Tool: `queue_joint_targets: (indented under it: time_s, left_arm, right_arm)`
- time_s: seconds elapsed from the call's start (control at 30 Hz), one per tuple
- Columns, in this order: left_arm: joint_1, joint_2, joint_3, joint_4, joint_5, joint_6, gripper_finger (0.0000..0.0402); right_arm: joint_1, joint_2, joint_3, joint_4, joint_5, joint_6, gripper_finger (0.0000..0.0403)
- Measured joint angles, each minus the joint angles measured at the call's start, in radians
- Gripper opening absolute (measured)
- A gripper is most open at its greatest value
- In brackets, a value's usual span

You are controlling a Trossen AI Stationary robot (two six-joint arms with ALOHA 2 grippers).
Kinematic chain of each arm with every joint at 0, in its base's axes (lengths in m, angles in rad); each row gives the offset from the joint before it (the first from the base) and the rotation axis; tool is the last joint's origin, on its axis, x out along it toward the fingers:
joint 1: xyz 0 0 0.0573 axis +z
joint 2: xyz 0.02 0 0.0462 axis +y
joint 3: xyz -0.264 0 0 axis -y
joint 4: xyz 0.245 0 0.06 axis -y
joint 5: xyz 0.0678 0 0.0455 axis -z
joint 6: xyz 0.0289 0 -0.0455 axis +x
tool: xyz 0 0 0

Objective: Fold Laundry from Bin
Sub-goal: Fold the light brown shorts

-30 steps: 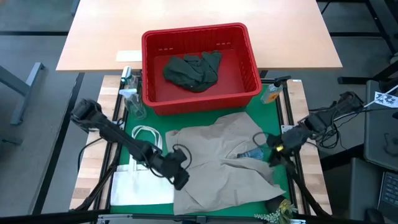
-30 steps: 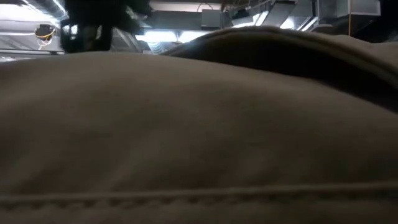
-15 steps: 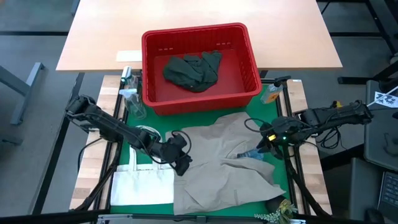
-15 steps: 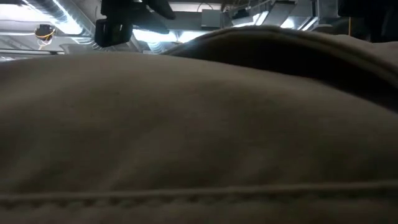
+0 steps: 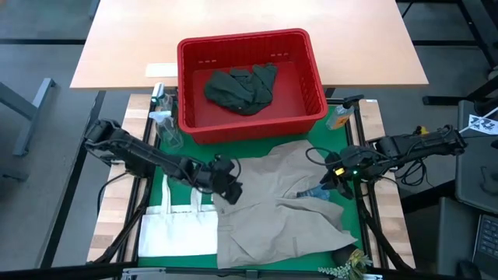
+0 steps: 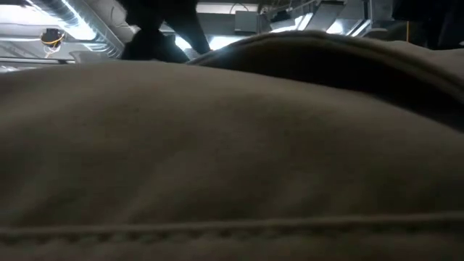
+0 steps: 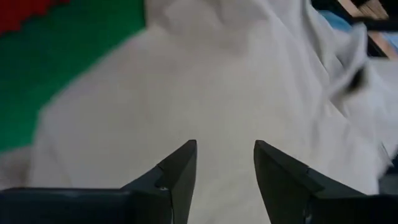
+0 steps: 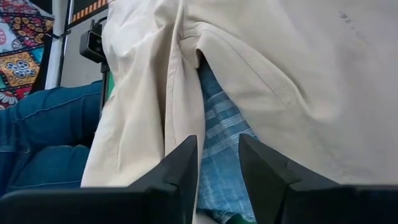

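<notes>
A dark green garment [image 5: 241, 87] lies in the red bin [image 5: 315, 99] at the table's far side. In front of the bin a beige garment [image 5: 280, 210] lies spread on the green mat; it fills the low view [image 6: 232, 159]. A blue plaid cloth [image 5: 315, 190] shows at a slit near its right edge. My left gripper [image 5: 227, 187] hangs open over the beige garment's left edge [image 7: 205, 87], with nothing between its fingers [image 7: 224, 152]. My right gripper [image 5: 328, 180] stands open at the right edge, pointing at the plaid cloth [image 8: 221, 124].
A flat white tote bag [image 5: 179, 225] lies at the near left, its handles [image 5: 183, 167] toward the bin. A spray bottle [image 5: 167, 124] stands left of the bin, an orange item [image 5: 340, 117] to its right. Dried flowers [image 5: 346, 268] lie at the near edge. A person's jeans [image 8: 37, 137] show beyond the table.
My left gripper has gone from the beige garment's near left part toward the table's far edge and the bin, along the garment's left edge. My right arm has swung, and its gripper has shifted a little toward the table's left, then kept still. The garment lies as before.
</notes>
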Motion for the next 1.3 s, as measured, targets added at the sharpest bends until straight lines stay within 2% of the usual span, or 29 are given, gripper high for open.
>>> queue_joint_targets:
  time_s: [0.23, 0.4, 0.5, 0.57, 0.73, 1.13, 1.3]
  left_arm:
    - [0.126, -0.002, 0.000, -0.094, 0.061, -0.001, 0.0153]
    - [0.192, -0.002, 0.000, -0.107, 0.238, 0.000, 0.0143]
    - [0.185, -0.002, 0.000, -0.057, 0.339, -0.002, 0.0136]
    - [0.161, -0.002, 0.000, 0.004, 0.369, -0.004, 0.0132]
    - [0.077, -0.002, 0.000, 0.114, 0.345, 0.032, 0.0131]
    - [-0.164, 0.003, 0.000, 0.160, 0.162, 0.133, 0.0130]
    - [-0.272, 0.051, 0.000, 0.273, 0.129, 0.208, 0.0130]
  right_arm:
    - [0.000, 0.000, 0.000, -0.004, 0.000, 0.000, 0.0117]
    - [0.000, 0.000, 0.000, -0.009, -0.012, 0.002, 0.0117]
    - [0.000, 0.000, 0.000, -0.009, -0.050, 0.005, 0.0117]
    - [0.000, 0.000, 0.000, -0.008, -0.069, 0.005, 0.0117]
    - [0.000, 0.000, 0.000, -0.007, -0.070, 0.005, 0.0117]
    - [0.000, 0.000, 0.000, -0.008, -0.070, 0.005, 0.0117]
    - [0.000, 0.000, 0.000, -0.009, -0.070, 0.005, 0.0117]
